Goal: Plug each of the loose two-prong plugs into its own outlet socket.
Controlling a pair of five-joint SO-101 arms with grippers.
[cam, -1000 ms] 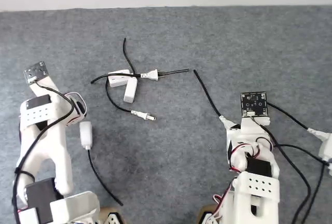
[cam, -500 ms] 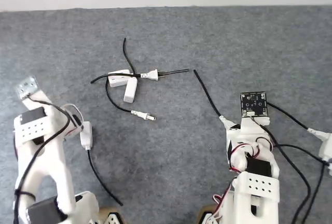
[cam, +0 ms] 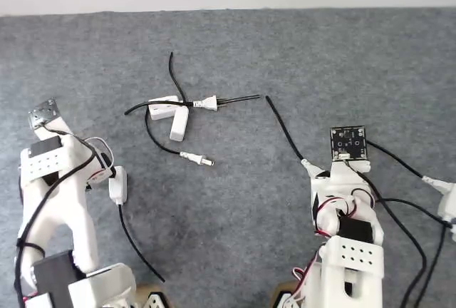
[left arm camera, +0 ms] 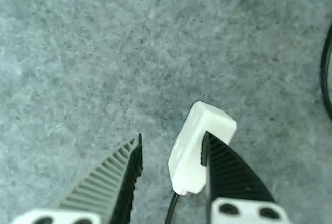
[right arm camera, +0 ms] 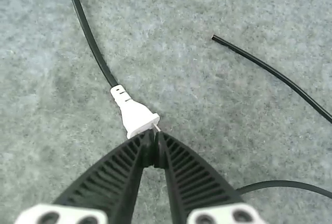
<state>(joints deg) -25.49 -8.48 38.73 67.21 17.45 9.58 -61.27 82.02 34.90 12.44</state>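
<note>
Left gripper (left arm camera: 171, 142) lower left of high view: jaws wide apart, white socket (left arm camera: 201, 143) between them, leaning on one finger (not clamped). Right gripper (right arm camera: 154, 142) lower right: jaws pressed together, tips at prongs of white plug (right arm camera: 134, 114). Upper centre on grey carpet (cam: 285, 44): spare sockets (cam: 179, 122), second plug (cam: 206, 103), third plug (cam: 194, 156) just below.

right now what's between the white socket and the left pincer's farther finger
Just bare grey carpet, seen in the left wrist view; the socket sits by the open left pincer's other finger.
</note>
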